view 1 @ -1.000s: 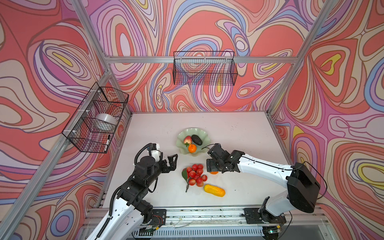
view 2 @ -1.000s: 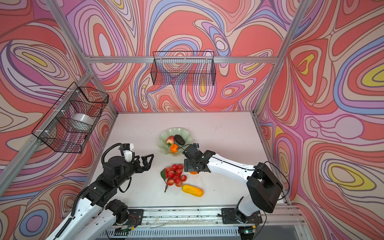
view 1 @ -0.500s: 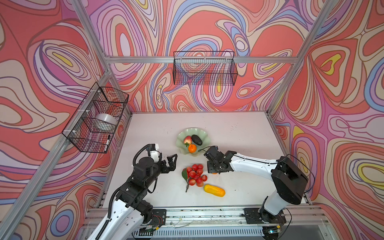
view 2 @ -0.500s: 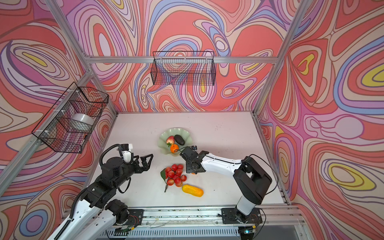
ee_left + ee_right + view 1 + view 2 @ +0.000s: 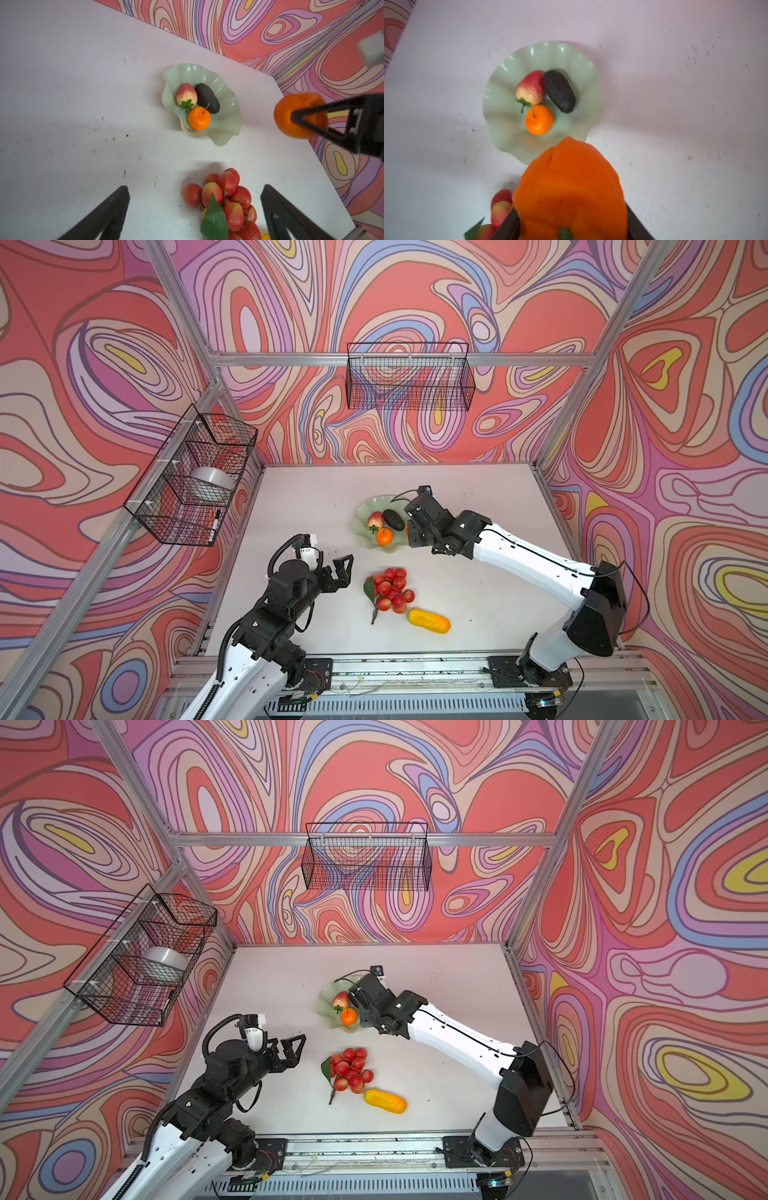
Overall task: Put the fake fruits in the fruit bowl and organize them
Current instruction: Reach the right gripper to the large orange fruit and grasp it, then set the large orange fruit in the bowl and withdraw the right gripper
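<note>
1. The right gripper [image 5: 571, 207] is partly closed on an orange [image 5: 287, 108] bell pepper. Its jaws press two opposite sides so that the skin is dented, and the fruit hangs clear of the table [image 5: 311, 497].
2. This pepper is just beside the fruit bowl [image 5: 360, 526], at the rim on the right arm's side. In both top views the gripper covers that edge of the bowl, so I cannot tell whether the fruit is over the rim or just outside it.
3. Three pieces lie close together in the bowl. An orange [image 5: 199, 118] is nearest the held pepper, with the pear-like fruit [image 5: 186, 94] and the avocado [image 5: 206, 97] side by side behind it. The bowl's floor is bare between them and the rim nearest the gripper.
4. On the table, short of the bowl's near rim, lies the grape bunch [image 5: 390, 591] with its green leaf. The yellow oblong [image 5: 429, 621] lies just beside the bunch, on the side away from the bowl.
5. The right arm reaches from the near rail. Its white forearm slants low across the table toward the bowl, and its wrist is bent beside the rim.
6. The left gripper [image 5: 347, 572] is spread wide and holds nothing. It hangs over the table on the bowl's near left, well apart from it, with its arm folded and its fingers pointing toward the bunch.
7. Beyond the bowl a wire basket [image 5: 409, 377] hangs on the back wall. Another basket on the left wall holds a white bowl [image 5: 212, 483].
</note>
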Motion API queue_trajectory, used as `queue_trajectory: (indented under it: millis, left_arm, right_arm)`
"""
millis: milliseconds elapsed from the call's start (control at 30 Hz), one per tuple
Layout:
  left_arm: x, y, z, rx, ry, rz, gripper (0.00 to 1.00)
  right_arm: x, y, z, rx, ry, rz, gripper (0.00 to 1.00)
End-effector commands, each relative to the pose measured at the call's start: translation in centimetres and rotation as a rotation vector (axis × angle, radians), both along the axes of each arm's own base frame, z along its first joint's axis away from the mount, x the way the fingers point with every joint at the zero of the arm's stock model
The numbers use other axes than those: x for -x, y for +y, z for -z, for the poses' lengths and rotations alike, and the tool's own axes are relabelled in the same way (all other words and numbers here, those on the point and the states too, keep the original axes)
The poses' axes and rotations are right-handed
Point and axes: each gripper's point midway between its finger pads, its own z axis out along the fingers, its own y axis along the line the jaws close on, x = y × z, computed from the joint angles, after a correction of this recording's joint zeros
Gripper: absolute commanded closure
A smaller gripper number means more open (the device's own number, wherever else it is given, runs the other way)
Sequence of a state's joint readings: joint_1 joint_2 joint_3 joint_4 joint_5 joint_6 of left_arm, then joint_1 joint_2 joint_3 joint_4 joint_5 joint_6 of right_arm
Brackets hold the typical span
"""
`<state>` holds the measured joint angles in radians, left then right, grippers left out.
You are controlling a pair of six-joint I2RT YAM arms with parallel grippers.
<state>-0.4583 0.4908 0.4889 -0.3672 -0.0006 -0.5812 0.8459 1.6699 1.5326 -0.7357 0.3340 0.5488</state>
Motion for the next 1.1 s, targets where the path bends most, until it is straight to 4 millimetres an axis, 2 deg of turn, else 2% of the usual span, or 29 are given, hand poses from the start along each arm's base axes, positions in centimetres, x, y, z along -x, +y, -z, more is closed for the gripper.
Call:
queue_trajectory:
  millis: [0,100,200,300,467,567,600,700,767,933,1000,1067]
  left_arm:
    - [0.3,0.4,0.0,0.011,0.008,-0.021,0.0]
    - [0.5,0.5,-0.2,0.016,0.007,-0.022,0.0]
    - [0.6,0.5,0.0,0.014,0.012,-0.02,0.0]
    - [0.6,0.6,0.0,0.009,0.015,-0.021,0.0]
    - [0.6,0.4,0.2,0.014,0.019,-0.013,0.0]
    - [0.6,0.2,0.1,0.016,0.016,-0.005,0.0]
    - [0.6,0.2,0.1,0.014,0.017,-0.002,0.0]
    - [0.5,0.2,0.0,0.008,0.015,0.001,0.0]
    - [0.5,0.1,-0.1,0.005,0.014,0.005,0.0]
    - [0.5,0.1,-0.2,0.004,0.007,0.008,0.0]
    - [0.4,0.1,-0.2,0.003,0.008,0.006,0.0]
    - [0.5,0.1,-0.3,0.004,0.005,0.01,0.0]
  right_arm:
    - [-2.3,4.3,2.7,0.04,0.009,-0.108,0.58]
    - [-4.4,7.2,4.0,0.023,-0.013,-0.149,0.58]
    - [-6.1,8.9,5.4,0.053,-0.026,-0.169,0.58]
    - [-6.9,10.3,7.0,0.067,-0.004,-0.198,0.58]
    - [-6.9,11.2,10.0,0.074,0.043,-0.222,0.56]
    - [-6.9,11.3,11.0,0.079,0.063,-0.219,0.49]
    - [-6.8,11.3,11.1,0.074,0.073,-0.22,0.44]
    - [-7.1,11.2,10.8,0.062,0.07,-0.211,0.26]
    - [-7.1,11.3,10.6,0.05,0.075,-0.219,0.21]
    - [-6.8,10.9,9.2,0.028,0.069,-0.217,0.19]
    - [-6.3,9.8,7.6,0.024,0.051,-0.202,0.19]
    - [-5.2,7.8,6.1,0.031,0.044,-0.191,0.19]
